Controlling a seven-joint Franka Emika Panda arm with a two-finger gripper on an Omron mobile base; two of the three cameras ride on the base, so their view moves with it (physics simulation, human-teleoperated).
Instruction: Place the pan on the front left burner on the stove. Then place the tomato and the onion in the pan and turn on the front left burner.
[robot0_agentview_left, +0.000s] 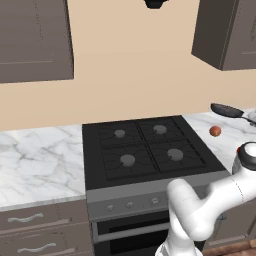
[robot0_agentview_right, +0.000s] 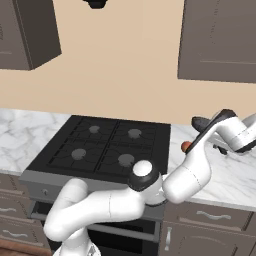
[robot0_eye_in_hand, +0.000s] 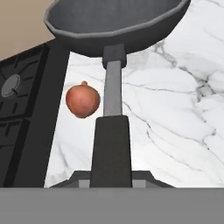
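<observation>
My way to the front left burner (robot0_agentview_left: 128, 160) lies open across the bare stove (robot0_agentview_left: 150, 172) grates. The onion (robot0_agentview_left: 215, 131) sits on the marble counter (robot0_agentview_left: 35, 160) just beside the stove.

Arm (robot0_agentview_right: 125, 200) stretched far to the right, elbow bent low, forearm rising. Gripper (robot0_eye_in_hand: 111, 177) clamped shut on the pan's handle (robot0_eye_in_hand: 111, 144), wrist level.

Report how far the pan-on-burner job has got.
Done: nothing is on the black gas stove yet; its round grey front left burner is bare. In hand: the gripper is shut on the long handle of the dark grey frying pan, over the marble counter right of the stove. Left: set the pan on the burner, add the pale orange-pink onion and the tomato, turn the burner on.
</observation>
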